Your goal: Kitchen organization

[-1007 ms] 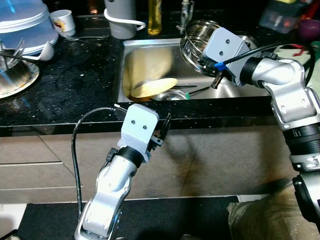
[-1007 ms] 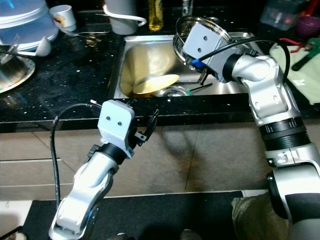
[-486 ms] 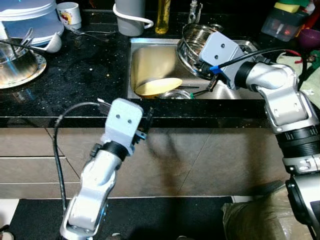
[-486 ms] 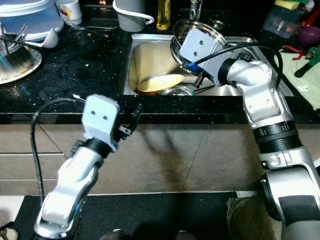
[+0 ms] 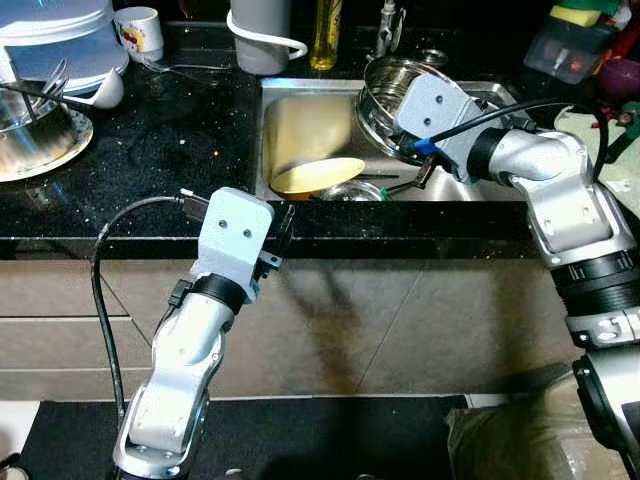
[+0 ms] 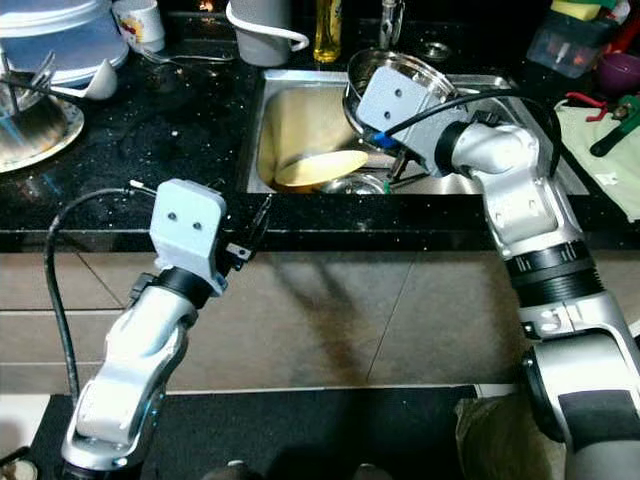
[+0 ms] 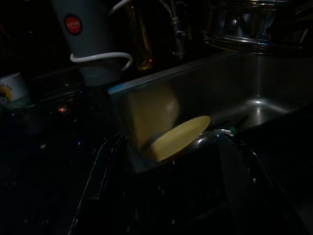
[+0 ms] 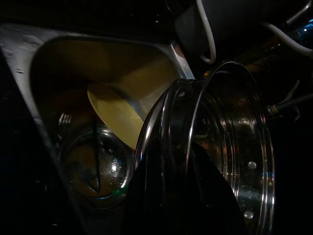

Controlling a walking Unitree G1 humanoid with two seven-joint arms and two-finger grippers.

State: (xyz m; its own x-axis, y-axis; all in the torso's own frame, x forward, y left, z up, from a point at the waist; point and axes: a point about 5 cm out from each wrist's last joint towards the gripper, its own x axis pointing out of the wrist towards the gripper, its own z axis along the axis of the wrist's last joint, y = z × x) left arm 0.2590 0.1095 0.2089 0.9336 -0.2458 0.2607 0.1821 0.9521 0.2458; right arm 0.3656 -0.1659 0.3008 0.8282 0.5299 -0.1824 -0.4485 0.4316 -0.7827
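Observation:
My right gripper point(image 8: 182, 164) is shut on the rim of a shiny steel pot point(image 5: 384, 88), holding it tilted over the right half of the sink point(image 5: 288, 118). A yellow plate point(image 5: 318, 176) leans inside the sink, with a steel bowl point(image 5: 347, 190) and a dark utensil beside it. The plate point(image 7: 178, 138) also appears in the left wrist view, beyond the counter edge. My left gripper point(image 5: 282, 226) hangs open just in front of the black counter's front edge, left of the plate, holding nothing.
A grey jug point(image 5: 258, 35), an oil bottle point(image 5: 325, 35) and the tap point(image 5: 385, 20) stand behind the sink. On the counter at left are a mug point(image 5: 140, 30), white stacked bowls point(image 5: 60, 25) and a steel bowl with utensils point(image 5: 35, 125). Containers point(image 5: 575, 50) crowd the right.
The camera has shifted. My left gripper has moved left and up toward the counter's front edge. The right gripper keeps the pot over the sink.

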